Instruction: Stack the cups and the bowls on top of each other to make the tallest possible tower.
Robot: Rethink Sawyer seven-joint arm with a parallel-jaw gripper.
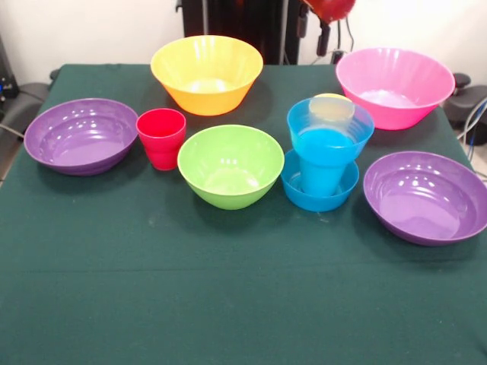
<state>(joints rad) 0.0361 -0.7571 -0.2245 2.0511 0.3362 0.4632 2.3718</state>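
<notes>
1. Tower stood right of centre on the table: blue bowl lowest, blue cup in it, second blue bowl on the cup; yellow cup behind the tower.
2. Lay apart, unstacked: green bowl, red cup, orange bowl, pink bowl, two purple bowls.
3. Saw only part of the arm at the top edge; the fingers were open.
</notes>
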